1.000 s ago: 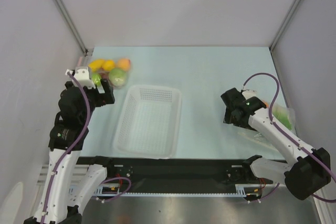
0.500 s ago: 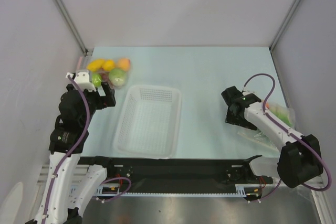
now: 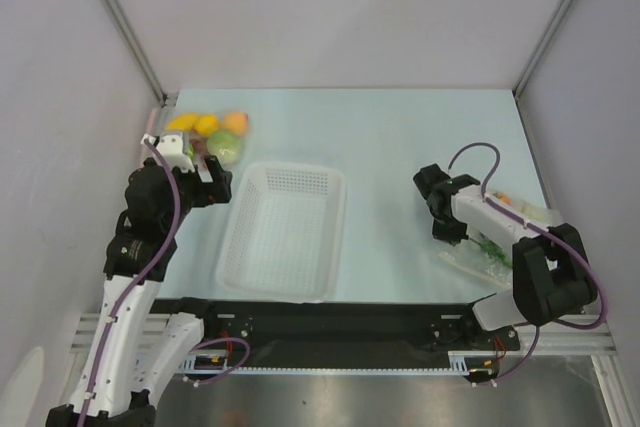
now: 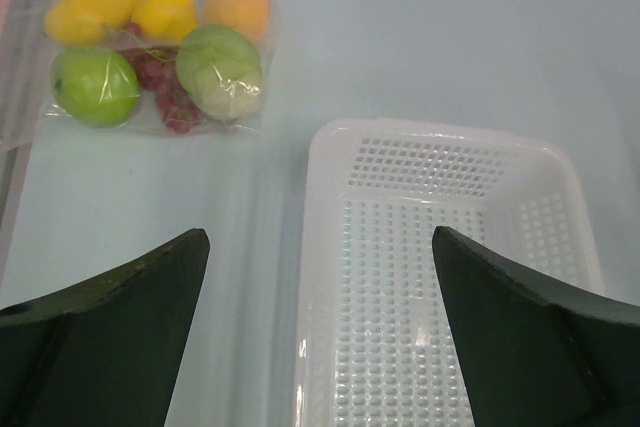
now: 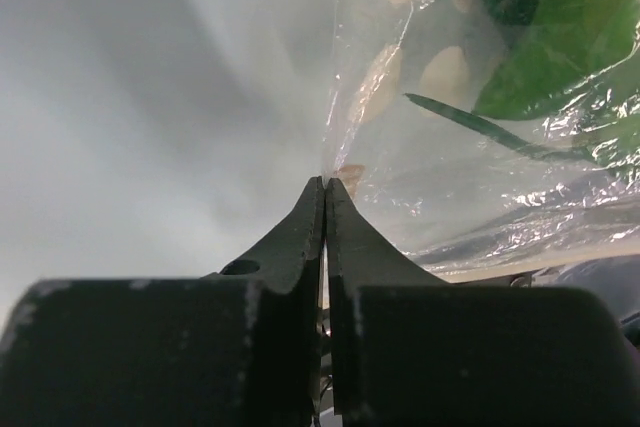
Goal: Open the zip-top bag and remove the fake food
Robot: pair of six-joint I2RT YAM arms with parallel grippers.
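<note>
The zip-top bag [image 3: 505, 247] lies crinkled at the table's right edge. Through it show the fake food [image 3: 489, 244]: green leaves [image 5: 575, 37], a thin dark stalk and pale round pieces [image 5: 440, 72]. My right gripper [image 3: 453, 236] is at the bag's left edge. In the right wrist view its jaws [image 5: 325, 183] are pressed together, with the thin edge of the bag [image 5: 470, 167] running in between the tips. My left gripper [image 3: 212, 187] hovers wide open [image 4: 318, 233] above the white basket's left rim, holding nothing.
A white perforated basket [image 3: 232, 239] [image 4: 322, 152] stands in the middle. Behind it at the back left lies a clear pouch of yellow, orange and green round fruits [image 3: 212, 135] [image 4: 160, 57]. Grey walls close in on both sides.
My right gripper went from open to shut and swung down onto the bag's left edge. My left arm shifted slightly right and forward, still open.
</note>
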